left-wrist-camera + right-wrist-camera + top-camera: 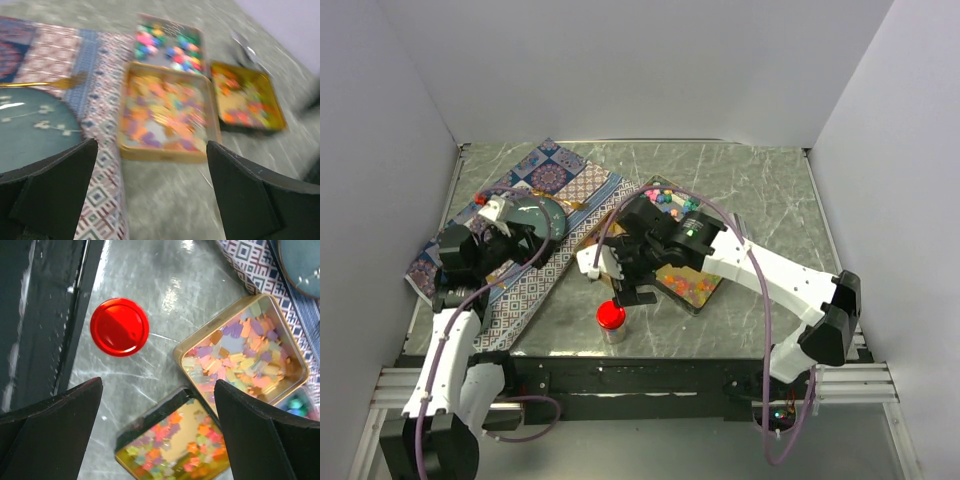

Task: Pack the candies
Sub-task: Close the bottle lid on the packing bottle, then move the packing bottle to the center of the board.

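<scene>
Three groups of candies, all sitting in gold square tins; neither pincer has any.

- Right pincer (159,390): fingers (50,432) spread wide with nothing between them. It hovers over bare table. The translucent yellow-pink candies (242,350) are just beyond it and the orange-red-yellow candies (175,445) just to its right, not touching it. A red round lid (119,327) on a small jar is just on its near side.
- Right arm: reaches from its base at near right, left across the tins to table centre, wrist pointing down.
- Left pincer (152,150): also spread and empty. It hangs over the patterned cloth (105,125) beside the teal round plate (30,125). All the candies lie to its right, apart from it.
- Left arm: folded up at the near left.
- Far tin (170,25): opaque pastel candies (167,42) in pink, blue and green, bunched together.
- Middle tin (182,352): translucent yellow-pink candies over most of the floor. It touches the cloth edge.
- Near-right tin (150,416): orange-red-yellow candies around the edges, bare gold floor in the centre.
- Gold fork (50,82): lies on the cloth, just beyond the plate.

The left wrist view is blurred.
</scene>
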`<state>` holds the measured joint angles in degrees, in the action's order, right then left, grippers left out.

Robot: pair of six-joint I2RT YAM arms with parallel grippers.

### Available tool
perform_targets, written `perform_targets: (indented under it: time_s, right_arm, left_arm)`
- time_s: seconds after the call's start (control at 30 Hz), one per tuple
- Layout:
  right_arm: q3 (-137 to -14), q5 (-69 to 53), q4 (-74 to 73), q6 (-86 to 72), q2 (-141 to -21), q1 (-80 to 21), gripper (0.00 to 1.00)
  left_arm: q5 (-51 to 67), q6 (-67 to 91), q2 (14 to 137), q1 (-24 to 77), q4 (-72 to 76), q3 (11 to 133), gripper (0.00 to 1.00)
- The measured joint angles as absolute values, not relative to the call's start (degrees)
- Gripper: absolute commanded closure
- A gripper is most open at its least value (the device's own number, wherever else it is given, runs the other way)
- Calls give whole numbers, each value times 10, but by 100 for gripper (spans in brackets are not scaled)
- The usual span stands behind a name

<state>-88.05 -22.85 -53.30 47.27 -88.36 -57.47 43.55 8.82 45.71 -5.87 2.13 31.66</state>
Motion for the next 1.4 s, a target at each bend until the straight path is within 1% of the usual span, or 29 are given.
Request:
perform_targets:
  time_s: [0.13, 0.2, 0.3, 0.4, 0.5, 0.57, 0.6, 0.7, 0.73, 0.83, 0.97, 1.1, 1.17, 1.3, 1.4]
  right_arm:
    - [-897, -256, -516, 410, -882, -492, 0]
    - [-919, -262, -511, 371, -882, -428, 0]
    - [-926, -258, -492, 326, -870, -353, 0]
    - [-909, -253, -476, 284, -846, -321, 0]
    - [-889, -251, -460, 248, -818, -301, 0]
    - [-877, -249, -453, 234, -802, -289, 0]
    - [-875, -249, -453, 230, -795, -282, 0]
    - [-869, -248, -450, 223, -784, -256, 0]
    - [-869, -247, -450, 223, -783, -246, 0]
    - [-869, -247, -448, 219, -785, -224, 0]
    - [-869, -246, -444, 219, -789, -207, 0]
    - [-869, -244, -444, 220, -798, -203, 0]
    - [-869, -243, -444, 220, -802, -203, 0]
    - [-869, -239, -445, 220, -804, -202, 0]
    - [-869, -236, -446, 222, -805, -202, 0]
  left_arm:
    - [555, 2, 439, -63, -93, 343, 3]
    - [597, -33, 430, -63, -153, 358, 3]
    - [631, -39, 389, -58, -188, 356, 3]
    - [665, -110, 375, -37, -236, 371, 2]
    - [675, -222, 413, -14, -287, 390, 3]
    - [669, -318, 453, -17, -326, 408, 3]
    - [665, -382, 477, -27, -370, 424, 2]
    - [631, -664, 581, -73, -544, 481, 1]
    - [621, -727, 613, -84, -584, 493, 2]
    - [600, -876, 705, -100, -657, 502, 3]
    - [597, -1020, 736, -84, -711, 481, 3]
    - [617, -1079, 728, -27, -729, 450, 2]
    - [626, -1049, 704, 13, -702, 423, 1]
    - [642, -882, 609, 92, -540, 350, 1]
    - [635, -707, 554, 142, -387, 293, 2]
